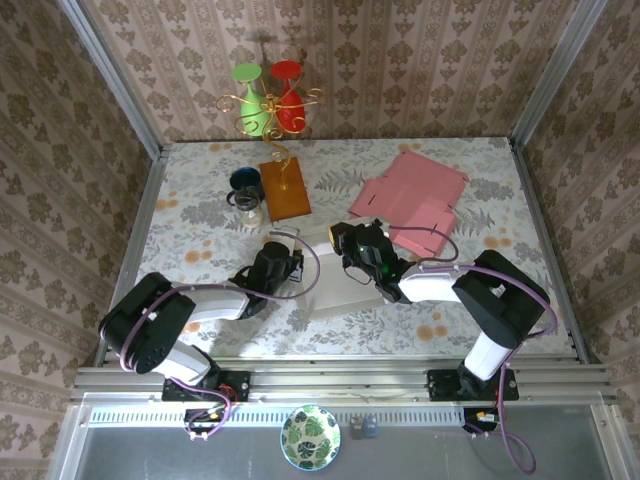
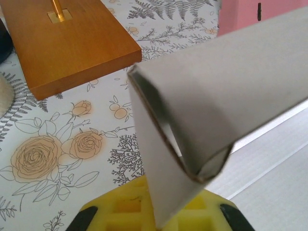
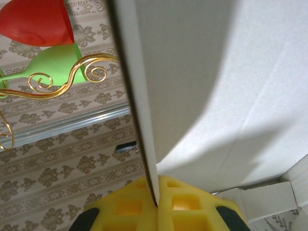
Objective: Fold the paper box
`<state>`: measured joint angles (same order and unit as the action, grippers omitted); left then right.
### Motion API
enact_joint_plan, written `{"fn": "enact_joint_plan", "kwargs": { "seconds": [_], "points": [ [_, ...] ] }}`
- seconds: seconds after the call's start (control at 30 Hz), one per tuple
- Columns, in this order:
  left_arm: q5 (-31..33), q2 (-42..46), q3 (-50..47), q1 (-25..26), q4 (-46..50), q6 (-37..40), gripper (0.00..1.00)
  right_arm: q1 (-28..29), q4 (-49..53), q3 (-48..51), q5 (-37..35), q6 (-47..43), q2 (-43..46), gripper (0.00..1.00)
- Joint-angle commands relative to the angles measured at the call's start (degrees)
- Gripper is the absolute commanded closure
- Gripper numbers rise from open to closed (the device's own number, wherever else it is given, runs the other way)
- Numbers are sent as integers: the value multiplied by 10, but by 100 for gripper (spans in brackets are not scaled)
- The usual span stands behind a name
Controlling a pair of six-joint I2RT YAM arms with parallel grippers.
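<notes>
Top view: the white box (image 1: 338, 292) lies mostly flat at the middle of the desk (image 1: 200, 235), between the two arms, with its rear part raised where the hands meet it.
Left hand (image 1: 283, 262): at the box's left rear edge. Seen from the left wrist, its yellow pads (image 2: 120, 207) are closed narrowly on a folded flap. The flap bends back on itself into a tight crease just above the pads.
Right hand (image 1: 352, 245): at the box's rear edge, just beside the other hand. Seen from the right wrist, an upright panel stands edge-on and runs down between the yellow pads (image 3: 185, 204), which grip it. The wide inner face of the box spreads to the right of that panel, with a small tab at the lower right.
Box state: partly folded, with one flap creased on the left and one panel upright on the right. The rest lies flat on the desk.
Behind: a pink box (image 1: 415, 200) lies flat at the right rear, apart from the white one. A wooden base (image 1: 283, 190) sits at the left rear, and a gold wire stand (image 1: 262, 108) rises from it.
Glasses: a green glass (image 1: 247, 73) and a red glass (image 1: 286, 70) hang on the stand.
Beside the base: a dark blue cup (image 1: 245, 180).
Near rail: a leaf-patterned bowl (image 1: 310, 437) sits below the arm bases.
</notes>
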<state>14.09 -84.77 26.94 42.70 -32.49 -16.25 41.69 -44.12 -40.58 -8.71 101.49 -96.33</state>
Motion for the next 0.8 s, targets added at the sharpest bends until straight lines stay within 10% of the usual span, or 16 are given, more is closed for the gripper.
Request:
{"fn": "enact_joint_plan", "kwargs": {
  "seconds": [0.0, 0.43, 0.77],
  "points": [
    [-57, 13, 6, 8, -30, 24, 100, 23, 100, 2, 46, 5, -6, 100],
    [110, -27, 72, 70, 26, -26, 100, 34, 184, -43, 27, 54, 11, 100],
    [98, -57, 90, 71, -12, -30, 100, 50, 221, -48, 10, 80, 23, 100]
  ]
}}
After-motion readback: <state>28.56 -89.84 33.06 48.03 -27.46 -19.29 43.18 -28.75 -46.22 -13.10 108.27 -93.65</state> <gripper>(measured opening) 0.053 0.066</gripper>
